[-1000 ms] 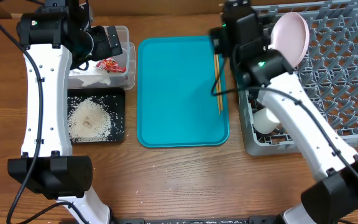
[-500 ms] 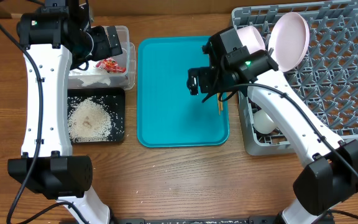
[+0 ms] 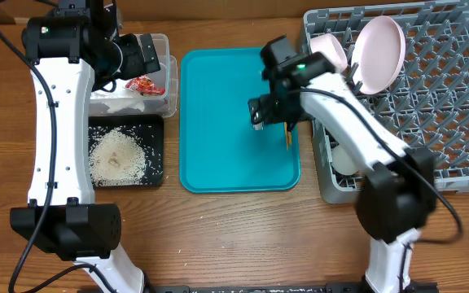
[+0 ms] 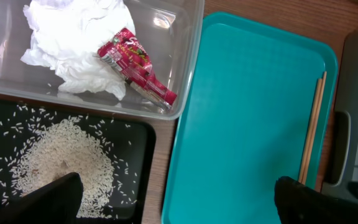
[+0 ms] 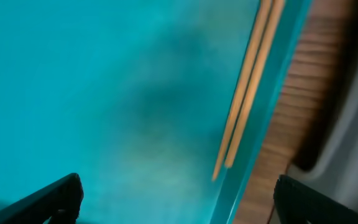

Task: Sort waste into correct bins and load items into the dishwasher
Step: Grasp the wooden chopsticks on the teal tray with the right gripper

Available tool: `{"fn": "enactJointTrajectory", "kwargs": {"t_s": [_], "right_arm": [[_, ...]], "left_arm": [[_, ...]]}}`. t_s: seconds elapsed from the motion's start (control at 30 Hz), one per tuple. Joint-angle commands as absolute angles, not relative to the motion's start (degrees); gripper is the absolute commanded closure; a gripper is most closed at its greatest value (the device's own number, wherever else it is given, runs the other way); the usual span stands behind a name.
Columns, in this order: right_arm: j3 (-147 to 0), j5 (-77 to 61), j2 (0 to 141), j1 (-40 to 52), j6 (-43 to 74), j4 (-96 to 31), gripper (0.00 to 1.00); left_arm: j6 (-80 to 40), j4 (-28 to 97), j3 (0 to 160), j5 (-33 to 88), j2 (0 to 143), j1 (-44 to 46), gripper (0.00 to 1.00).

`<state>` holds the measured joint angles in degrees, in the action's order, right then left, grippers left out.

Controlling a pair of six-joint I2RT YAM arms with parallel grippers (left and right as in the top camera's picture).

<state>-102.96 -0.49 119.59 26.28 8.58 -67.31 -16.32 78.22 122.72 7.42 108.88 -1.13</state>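
**Right claw wide above the chopsticks, waste in its bins**

The right claw (image 3: 273, 115) hangs over the teal tray (image 3: 218, 122) near its 3 o'clock edge, fingers spread wide with nothing between them. In the right wrist view the two chopsticks (image 5: 248, 93) lie side by side along that edge. Their near ends fall within the span of the fingertips (image 5: 48, 198), closer to the right one. Whether the claw touches the tray I cannot tell. From overhead only a short end of the chopsticks shows past the claw.

The left claw (image 3: 146, 57) hovers at 10 o'clock of the table (image 3: 234, 236), above the tub (image 3: 168, 85). Its fingers (image 4: 42, 200) are likewise wide apart and hold nothing. Inside the tub lie the napkin (image 4: 73, 43) and, touching it at 4 o'clock, the wrapper (image 4: 138, 65). Just at 6 o'clock of the tub sits the black tray (image 3: 155, 134), with the rice (image 3: 116, 156) heaped in its middle and stray grains around.

The rack (image 3: 446, 106) fills 2 to 3 o'clock of the table. A plate (image 3: 381, 50) stands tilted on edge near its 11 o'clock corner, with a bowl (image 3: 328, 47) just beside it at 9 o'clock. A cup (image 3: 348, 159) lies at the rack's 7 o'clock corner
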Motion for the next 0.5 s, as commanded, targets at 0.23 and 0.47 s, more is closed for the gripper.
{"fn": "enactJointTrajectory", "kwargs": {"t_s": [0.23, 0.47], "right_arm": [[-103.1, 2.6, 121.6, 26.0, 4.2, -56.1, 0.09], [-102.8, 7.3, 123.4, 25.9, 4.3, -52.1, 0.19]], "left_arm": [[-15.9, 78.2, 123.8, 7.0, 108.6, -1.0, 0.0], [-15.9, 78.2, 123.8, 7.0, 108.6, -1.0, 0.0]]}}
